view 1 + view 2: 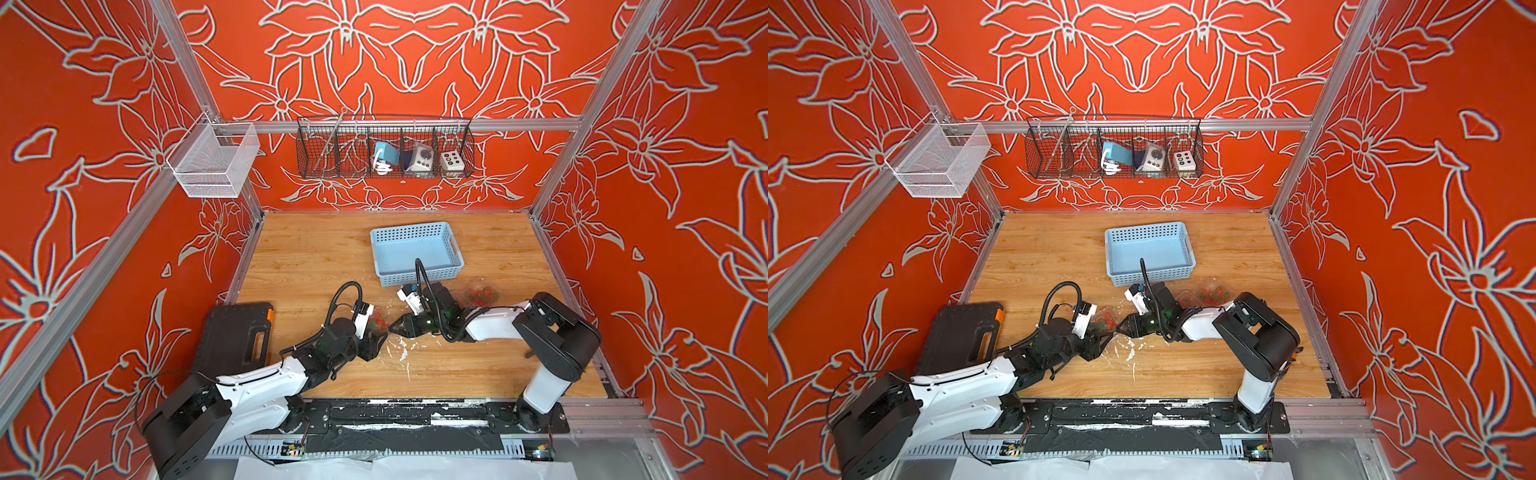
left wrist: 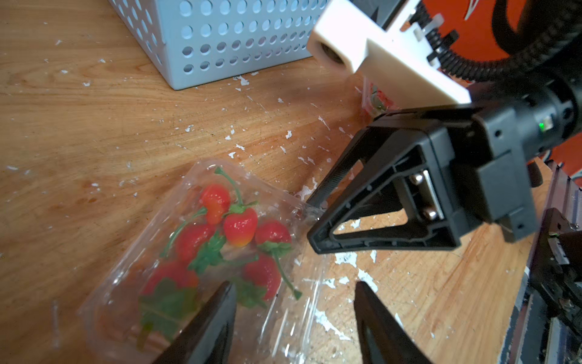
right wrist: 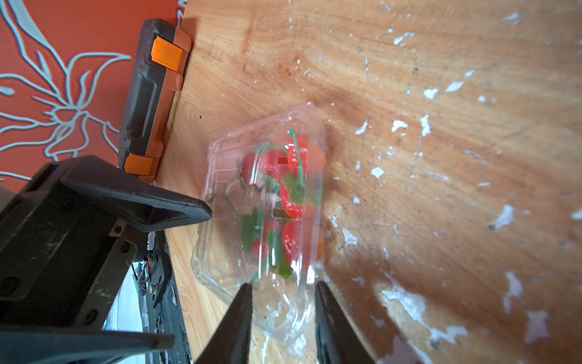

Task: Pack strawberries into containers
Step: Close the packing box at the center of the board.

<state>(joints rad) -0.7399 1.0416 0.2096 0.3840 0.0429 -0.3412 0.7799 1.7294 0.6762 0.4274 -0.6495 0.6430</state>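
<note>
Six or so strawberries (image 2: 241, 227), red with green caps and thin stems, heaped in one clear container (image 2: 107, 309). Sits mid-table on the wood table (image 1: 311, 257), on the robot's side of the light blue basket (image 1: 440, 274) and apart from it, to the right of the black tool case (image 1: 237, 336). Berries visible through clear plastic; cannot tell whether the lid is fully down.

Left claw (image 2: 294, 285): jaws partly open, no clear grip visible. One fingertip (image 3: 203, 211) at the container's rim, touching or nearly so; the other well clear of it. From its own wrist view, straddles the container's near side, one finger above the berries, one beyond the plastic.

Right claw (image 3: 283, 285): facing the left one across the container, jaws at a modest gap, a clear flap of the container between them. Cannot tell whether pinched or merely bracketed.

Second container (image 1: 482, 289) with more red berries behind the right forearm, near the basket's right front corner, well apart from the first. Possibly a third beside it; too faint to confirm.

White flecks (image 3: 425, 126) scattered over the wood around both claws.
</note>
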